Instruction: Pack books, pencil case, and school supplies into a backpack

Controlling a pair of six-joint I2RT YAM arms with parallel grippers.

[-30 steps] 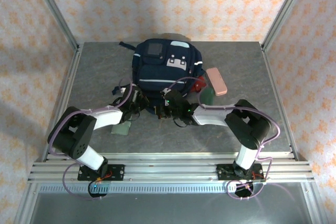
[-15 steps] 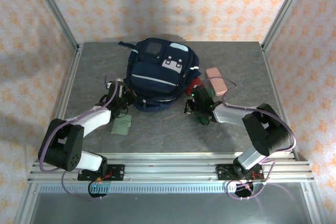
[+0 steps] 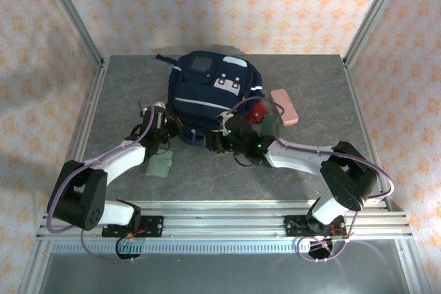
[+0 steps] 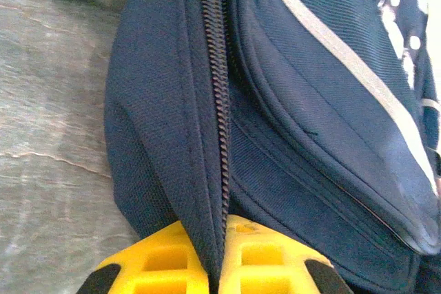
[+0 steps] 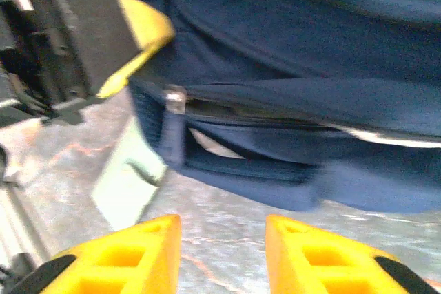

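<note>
The navy backpack (image 3: 207, 98), with white and light-blue patches and a grey stripe, lay mid-table (image 3: 124, 94) towards the back. The left gripper (image 4: 219, 263) pinched its fabric beside the zip (image 4: 219, 101). The right gripper (image 5: 222, 239) was spread, empty, at its near edge.

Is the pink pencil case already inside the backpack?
No, the pencil case lies on the table beside the backpack, outside it.
</note>
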